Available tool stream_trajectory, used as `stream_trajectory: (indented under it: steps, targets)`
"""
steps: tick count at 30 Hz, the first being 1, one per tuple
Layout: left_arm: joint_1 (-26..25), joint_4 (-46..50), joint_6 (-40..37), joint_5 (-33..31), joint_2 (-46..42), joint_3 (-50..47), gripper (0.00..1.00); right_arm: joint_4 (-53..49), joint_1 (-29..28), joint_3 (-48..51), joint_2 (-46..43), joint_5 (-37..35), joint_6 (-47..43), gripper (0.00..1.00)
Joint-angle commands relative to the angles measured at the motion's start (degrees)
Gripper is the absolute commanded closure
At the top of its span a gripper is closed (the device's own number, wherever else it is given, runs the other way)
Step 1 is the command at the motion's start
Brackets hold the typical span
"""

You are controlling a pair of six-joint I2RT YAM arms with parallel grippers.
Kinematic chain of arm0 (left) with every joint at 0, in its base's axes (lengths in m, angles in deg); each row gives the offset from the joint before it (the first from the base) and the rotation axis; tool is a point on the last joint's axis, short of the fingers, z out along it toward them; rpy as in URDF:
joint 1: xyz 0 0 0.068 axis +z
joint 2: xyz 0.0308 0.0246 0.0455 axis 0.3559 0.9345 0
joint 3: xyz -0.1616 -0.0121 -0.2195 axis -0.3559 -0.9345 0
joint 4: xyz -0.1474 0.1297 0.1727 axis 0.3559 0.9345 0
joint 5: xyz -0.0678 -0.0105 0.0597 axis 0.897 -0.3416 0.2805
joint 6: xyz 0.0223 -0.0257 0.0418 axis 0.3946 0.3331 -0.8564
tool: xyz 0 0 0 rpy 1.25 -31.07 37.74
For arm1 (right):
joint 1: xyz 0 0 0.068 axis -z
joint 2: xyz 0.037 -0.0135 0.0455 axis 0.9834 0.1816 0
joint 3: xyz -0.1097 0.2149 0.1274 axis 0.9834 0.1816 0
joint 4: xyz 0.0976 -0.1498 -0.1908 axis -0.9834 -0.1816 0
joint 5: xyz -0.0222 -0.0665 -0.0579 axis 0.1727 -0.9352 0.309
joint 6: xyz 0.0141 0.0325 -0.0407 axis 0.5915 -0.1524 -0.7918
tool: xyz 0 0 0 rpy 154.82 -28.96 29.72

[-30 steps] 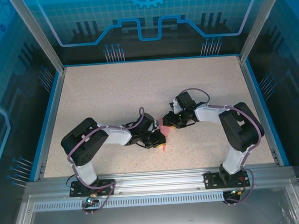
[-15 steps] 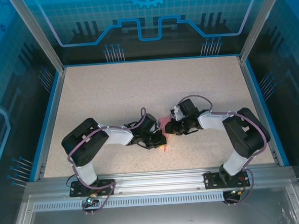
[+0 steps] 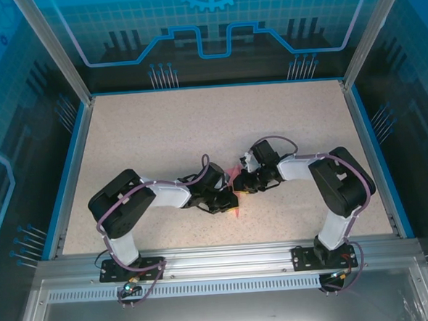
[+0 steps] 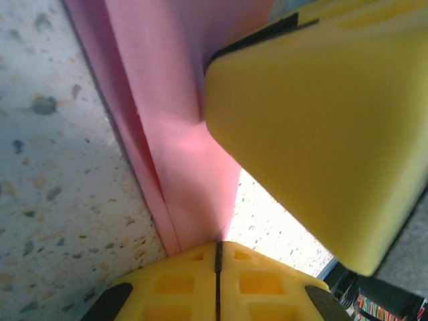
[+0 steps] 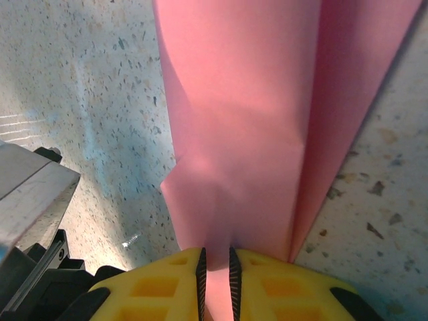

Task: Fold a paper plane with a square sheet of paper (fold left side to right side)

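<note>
1. We see the left gripper (image 3: 229, 198) and the right gripper (image 3: 243, 183) nose to nose near the front centre of the table (image 3: 197, 125), with the pink paper (image 3: 234, 175) between them
2. From above, the two wrists cover most of the sheet; only slivers of pink show, at the far side of the fingers and at the near side
3. In the left wrist view, the left gripper (image 4: 217, 253) has its yellow pads pressed together along a thin dark seam, and the folded edge of the pink paper (image 4: 177, 134) runs down into that seam, so we read the jaws as closed on the sheet
4. A large yellow padded block (image 4: 314, 134) fills the upper right of that view and hides the paper behind it; we cannot tell for certain whose it is
5. In the right wrist view, the right gripper (image 5: 217, 261) has a narrow strip of the pink paper (image 5: 241, 100) showing between its slightly parted pads, not pinched, while the long creased panels fan away over the table
6. Grey and black hardware (image 5: 33, 194) intrudes at that view's lower left
7. The table is pale and speckled, edged in blue, with an aluminium rail (image 3: 220, 258) along the near side and blue printed panels (image 3: 213, 22) behind
</note>
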Motion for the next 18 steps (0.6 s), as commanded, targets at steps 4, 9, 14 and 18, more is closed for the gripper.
stream_trajectory:
  steps: [4,9,14,18]
  targets:
    - [-1.29,10.82,-0.98,-2.22,2.49,-1.7,0.93,-3.13,0.12,-3.32,2.94,-5.15,-4.2,0.8]
    - [-1.33,10.81,-1.03,-2.22,2.58,-1.79,0.94,-3.74,1.57,-6.5,3.8,-4.76,-5.2,0.8]
    - [-1.28,10.9,-1.16,-2.24,2.5,-1.81,0.94,-4.26,2.9,-8.39,5.24,-4.05,-5.92,0.8]
    - [-1.32,10.9,-1.24,-2.29,2.4,-1.89,0.94,-4.89,4.14,-10.27,6.65,-3.5,-6.58,0.8]
